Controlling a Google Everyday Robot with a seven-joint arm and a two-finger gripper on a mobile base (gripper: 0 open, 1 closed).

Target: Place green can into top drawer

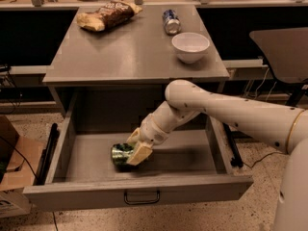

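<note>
The top drawer [144, 190] is pulled open below the grey counter, with a small dark handle on its front panel. My gripper [133, 150] is down inside the drawer, opening around the green can [121, 154]. The can lies on its side, its end pointing left, low over or on the drawer floor near the front middle. I cannot tell if it touches the floor. My white arm reaches in from the right over the drawer's right side.
On the counter [125, 57] stand a white bowl [190, 46], a blue-and-silver can [170, 21] lying down and a chip bag [106, 14] at the back left. A cardboard box [9, 153] stands on the floor at left. A chair [281, 47] is at right.
</note>
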